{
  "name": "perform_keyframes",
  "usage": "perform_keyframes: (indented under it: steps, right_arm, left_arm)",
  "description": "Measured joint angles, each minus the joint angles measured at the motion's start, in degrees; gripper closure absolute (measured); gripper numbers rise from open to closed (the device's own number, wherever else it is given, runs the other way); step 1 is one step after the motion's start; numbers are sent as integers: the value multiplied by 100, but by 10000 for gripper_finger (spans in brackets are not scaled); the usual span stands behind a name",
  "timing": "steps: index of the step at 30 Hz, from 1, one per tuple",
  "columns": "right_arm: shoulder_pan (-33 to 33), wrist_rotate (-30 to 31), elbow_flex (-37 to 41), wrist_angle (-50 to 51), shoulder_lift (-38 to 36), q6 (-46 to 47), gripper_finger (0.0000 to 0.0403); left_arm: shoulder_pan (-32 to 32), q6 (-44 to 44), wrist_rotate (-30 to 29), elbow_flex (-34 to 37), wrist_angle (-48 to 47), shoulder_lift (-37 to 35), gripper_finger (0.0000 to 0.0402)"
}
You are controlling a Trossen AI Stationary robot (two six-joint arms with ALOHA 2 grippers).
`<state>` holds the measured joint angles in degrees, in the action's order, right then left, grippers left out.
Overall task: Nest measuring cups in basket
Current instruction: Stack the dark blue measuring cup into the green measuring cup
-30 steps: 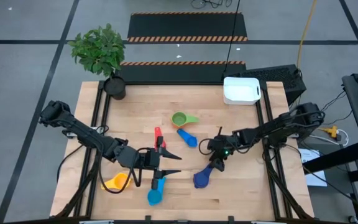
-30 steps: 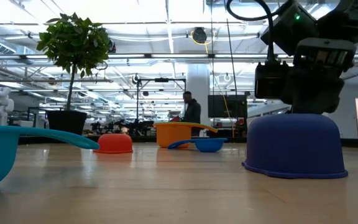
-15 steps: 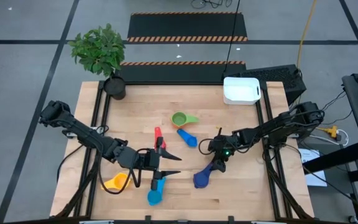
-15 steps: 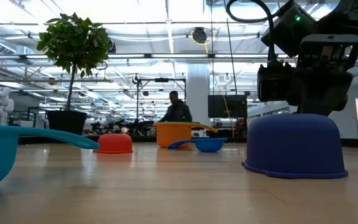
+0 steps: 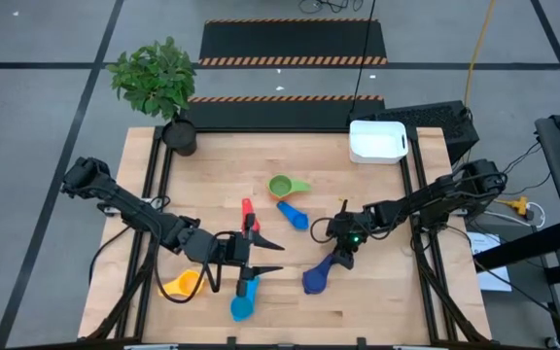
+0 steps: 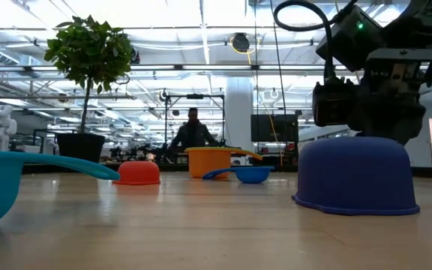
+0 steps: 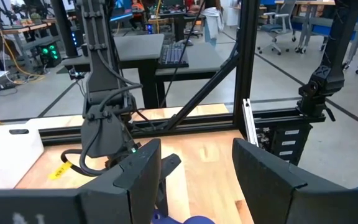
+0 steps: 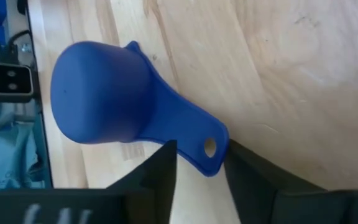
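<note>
Right wrist view, dark blue cup upside down, handle between right pincer fingers

bright overhead lighting, soft shadows, blurred low-view foreground.

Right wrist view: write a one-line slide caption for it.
Right gripper closing its fingers around the handle of the upside-down dark blue measuring cup on the wooden table.

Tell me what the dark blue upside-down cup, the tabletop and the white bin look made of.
Dark blue upside-down measuring cup: likely moulded plastic, smooth satin skin, soft highlights, one-piece handle with a hanging hole.
Pale wooden tabletop: wood, probably sealed butcher block; grain and joined strips show.
White rectangular bin: probably plastic, uniform glossy white with rounded corners; too small to confirm.
</note>
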<state>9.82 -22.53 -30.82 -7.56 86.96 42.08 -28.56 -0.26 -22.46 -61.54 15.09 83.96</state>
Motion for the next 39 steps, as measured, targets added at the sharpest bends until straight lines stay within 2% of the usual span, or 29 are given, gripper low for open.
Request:
perform_keyframes:
  steps: [7, 13, 19, 24, 35, 39]
  right_arm:
    - [-114, -66, 3, 8, 2, -420, 356]
    - [-316, -320, 3, -34, 0, -666, 397]
    - [-339, -375, 1, -171, -19, -922, 399]
    - [-429, -280, 1, -421, -360, -1336, 402]
    - [-277, 571, 3, -231, -1609, -1917, 403]
    - [-258, 807, 3, -244, -2007, -2438, 403]
  left_arm:
    - [0, 1, 2, 0, 2, 0, 199]
    - [1, 1, 0, 0, 3, 0, 199]
    - [2, 1, 0, 0, 2, 0, 199]
    - [2, 4, 0, 0, -2, 0, 199]
    - [2, -26, 1, 0, -33, 0, 199]
    - [-9, -219, 0, 0, -107, 0, 199]
